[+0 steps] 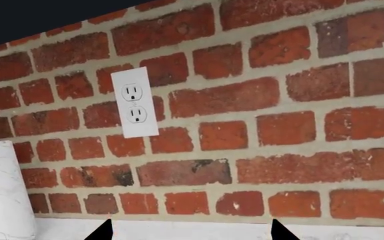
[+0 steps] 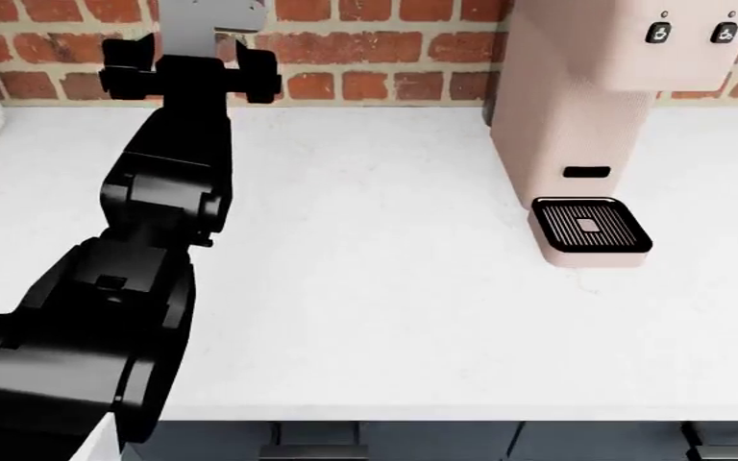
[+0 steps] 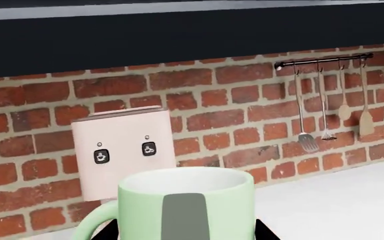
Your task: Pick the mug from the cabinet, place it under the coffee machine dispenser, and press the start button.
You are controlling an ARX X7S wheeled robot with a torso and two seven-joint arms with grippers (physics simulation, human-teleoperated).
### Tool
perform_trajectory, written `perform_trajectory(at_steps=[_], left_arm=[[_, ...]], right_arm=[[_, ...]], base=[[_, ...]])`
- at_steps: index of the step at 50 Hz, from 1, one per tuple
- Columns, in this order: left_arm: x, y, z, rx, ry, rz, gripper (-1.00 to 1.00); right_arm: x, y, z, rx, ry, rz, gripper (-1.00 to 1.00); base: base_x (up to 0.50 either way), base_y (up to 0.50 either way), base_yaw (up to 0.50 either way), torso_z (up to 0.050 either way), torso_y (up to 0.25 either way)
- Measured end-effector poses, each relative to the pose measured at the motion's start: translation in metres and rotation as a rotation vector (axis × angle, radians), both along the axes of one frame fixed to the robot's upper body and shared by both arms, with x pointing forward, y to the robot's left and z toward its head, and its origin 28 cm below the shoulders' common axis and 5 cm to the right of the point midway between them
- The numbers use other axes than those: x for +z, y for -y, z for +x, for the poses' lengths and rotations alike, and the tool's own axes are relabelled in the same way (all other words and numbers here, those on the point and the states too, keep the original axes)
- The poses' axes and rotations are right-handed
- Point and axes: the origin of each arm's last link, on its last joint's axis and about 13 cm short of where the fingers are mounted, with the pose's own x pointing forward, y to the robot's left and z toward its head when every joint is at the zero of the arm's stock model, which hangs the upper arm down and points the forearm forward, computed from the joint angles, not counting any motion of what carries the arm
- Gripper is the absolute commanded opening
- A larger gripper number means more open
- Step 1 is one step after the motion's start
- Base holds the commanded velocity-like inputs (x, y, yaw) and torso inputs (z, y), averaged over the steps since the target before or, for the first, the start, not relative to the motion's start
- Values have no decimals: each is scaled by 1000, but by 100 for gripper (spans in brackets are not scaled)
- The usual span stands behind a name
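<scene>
- Holding the mug (image 3: 185, 205) in my right gripper (image 3: 185, 230), closed around it, out of the cabinet.
- Left gripper (image 1: 190, 231) idle, apparently open, empty.
- Still to do: setting it on the coffee machine dispenser (image 2: 587, 115) tray, pressing start.

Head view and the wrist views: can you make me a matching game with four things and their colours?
Things:
1. mug
2. coffee machine dispenser
3. drip tray
4. wall outlet

Colours:
A. black
B. white
C. pale green
D. pale pink

Pairs: 1-C, 2-D, 3-A, 4-B
</scene>
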Motion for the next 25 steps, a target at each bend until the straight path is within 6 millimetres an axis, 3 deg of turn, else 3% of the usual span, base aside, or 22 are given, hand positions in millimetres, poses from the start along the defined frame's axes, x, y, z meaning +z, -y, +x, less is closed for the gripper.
perform_trajectory(at_steps=[7, 25], left_arm=[[-1, 0, 0, 0, -1, 1, 100], [-2, 2, 0, 1, -4, 2, 100]], right_arm=[[-12, 2, 1, -16, -10, 18, -100], [-32, -2, 3, -16, -13, 52, -100]], base=[[453, 46, 0, 0, 0], [0, 0, 0, 0, 0]])
